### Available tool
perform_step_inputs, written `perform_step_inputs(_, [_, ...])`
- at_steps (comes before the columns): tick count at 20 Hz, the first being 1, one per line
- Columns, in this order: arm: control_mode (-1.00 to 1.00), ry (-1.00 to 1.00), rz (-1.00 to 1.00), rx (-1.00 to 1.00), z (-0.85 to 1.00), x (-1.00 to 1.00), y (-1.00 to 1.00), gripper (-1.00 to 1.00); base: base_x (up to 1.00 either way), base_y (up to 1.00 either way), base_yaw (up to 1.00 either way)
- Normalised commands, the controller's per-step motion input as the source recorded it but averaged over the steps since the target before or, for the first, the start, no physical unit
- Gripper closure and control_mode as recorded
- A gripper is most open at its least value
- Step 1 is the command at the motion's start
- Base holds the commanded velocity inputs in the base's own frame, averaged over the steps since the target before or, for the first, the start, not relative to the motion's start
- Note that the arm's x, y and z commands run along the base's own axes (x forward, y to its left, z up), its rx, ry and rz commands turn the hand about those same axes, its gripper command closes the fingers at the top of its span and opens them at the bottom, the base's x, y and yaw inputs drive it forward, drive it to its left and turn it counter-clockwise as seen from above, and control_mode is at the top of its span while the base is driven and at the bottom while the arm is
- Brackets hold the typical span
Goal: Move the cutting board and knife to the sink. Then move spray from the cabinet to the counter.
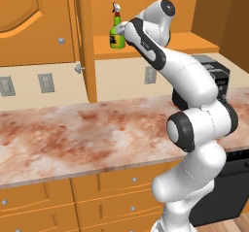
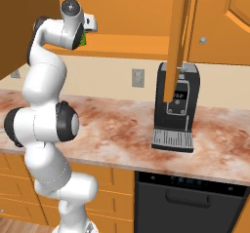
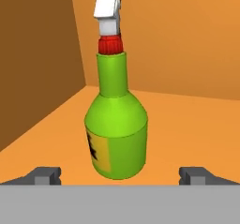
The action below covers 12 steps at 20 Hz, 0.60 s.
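Spray (image 3: 116, 124) stands upright on the shelf of the cabinet (image 1: 160, 44), its long axis vertical and white nozzle on top; the dark and yellow label has no readable writing. The gripper (image 3: 120, 175) is wide open, one fingertip (image 3: 44, 175) on each side of the bottle base, not touching. The shelf floor is bare around it, with the cabinet wall near on one side.

bright, even rendered light; soft shadows; sharp throughout; no glare

Wall: cream backsplash (image 1: 121, 78) with grey outlets (image 1: 45, 82) | Appliances: black coffee machine (image 2: 177, 107) against the backsplash; dark dishwasher (image 2: 188, 200) below | Drawers: orange wood (image 1: 116, 182), round knobs | Floor: wood planks (image 1: 228, 223)
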Motion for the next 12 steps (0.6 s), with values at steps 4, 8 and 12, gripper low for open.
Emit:
perform_step_inputs(4, [-1.00,0.00,0.00,0.00,0.00,0.26,0.04,-1.00,0.00,0.00,0.00])
perform_step_inputs(8, [-1.00,0.00,0.01,0.00,0.00,0.25,0.03,-1.00,0.00,0.00,0.00])
perform_step_inputs(12, [-1.00,0.00,0.04,0.00,0.00,0.19,0.04,-1.00,0.00,0.00,0.00])
